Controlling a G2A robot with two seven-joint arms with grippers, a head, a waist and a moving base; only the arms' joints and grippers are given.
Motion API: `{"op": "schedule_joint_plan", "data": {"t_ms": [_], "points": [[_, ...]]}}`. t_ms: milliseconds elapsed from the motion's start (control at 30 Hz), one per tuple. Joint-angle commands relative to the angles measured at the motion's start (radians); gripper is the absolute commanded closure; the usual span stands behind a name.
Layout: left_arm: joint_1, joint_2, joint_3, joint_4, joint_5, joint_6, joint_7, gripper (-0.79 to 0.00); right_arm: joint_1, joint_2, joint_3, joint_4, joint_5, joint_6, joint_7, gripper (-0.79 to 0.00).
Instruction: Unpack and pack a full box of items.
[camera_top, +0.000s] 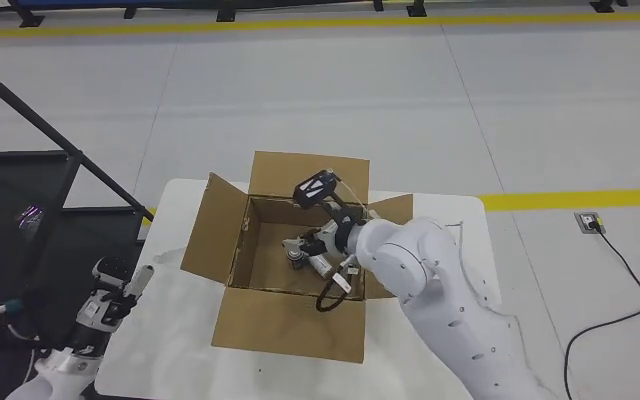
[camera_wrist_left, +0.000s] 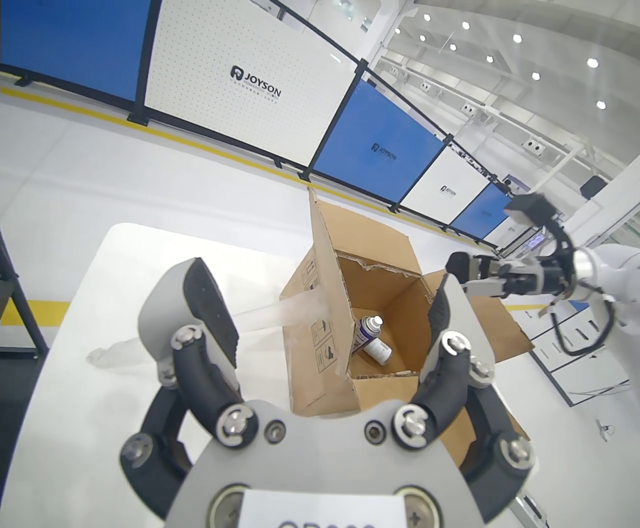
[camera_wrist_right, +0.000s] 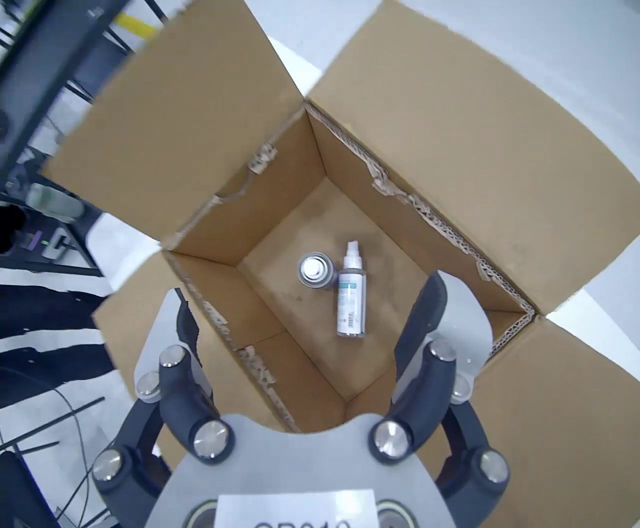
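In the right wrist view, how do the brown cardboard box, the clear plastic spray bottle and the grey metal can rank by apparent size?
1. brown cardboard box
2. clear plastic spray bottle, lying flat
3. grey metal can, seen end-on, so its height is hidden

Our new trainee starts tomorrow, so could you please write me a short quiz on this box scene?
1. How many items are in the box?
2. True or false: the right gripper is shut on something.
3. Which one hangs over the open box: A) the left gripper, or B) the right gripper?

Key
1. Two: a spray bottle lying flat and a can right beside it.
2. False. It is open and holds nothing.
3. B. The left gripper is off to the side of the box.
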Motion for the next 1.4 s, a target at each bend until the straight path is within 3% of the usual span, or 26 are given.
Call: {"op": "schedule_joint_plan", "data": {"t_ms": [0,400,600,700,833,1033,1167,1367], "points": [[-0.018,0.0,0.027,0.004,0.033,0.005,0.001,-0.785,-0.033,0.006,0.038,-0.062,0.042,-0.009,-0.008,-0.785],[-0.145,0.004,0.174,0.072,0.122,0.042,-0.068,-0.785,-0.061,0.009,0.065,-0.079,0.075,-0.014,-0.048,-0.785],[-0.158,0.005,0.221,0.051,0.136,0.039,-0.08,-0.785,-0.141,0.032,0.265,-0.117,0.305,-0.024,-0.043,-0.785],[-0.157,0.006,0.244,0.039,0.152,0.03,-0.093,-0.785,-0.162,0.047,0.377,-0.101,0.502,-0.076,0.046,-0.785],[-0.164,0.007,0.28,0.036,0.177,0.028,-0.107,-0.785,-0.186,0.068,0.51,-0.057,0.633,-0.096,0.088,-0.785],[-0.186,0.006,0.343,0.045,0.192,0.033,-0.13,-0.785,-0.247,0.097,0.655,-0.005,0.642,-0.079,0.068,-0.785],[-0.203,0.006,0.383,0.055,0.2,0.032,-0.15,-0.785,-0.245,0.113,0.67,0.064,0.634,-0.047,0.115,-0.785],[-0.23,0.005,0.436,0.084,0.188,0.034,-0.184,-0.785,-0.163,0.127,0.571,0.17,0.616,-0.073,0.259,-0.785]]}}
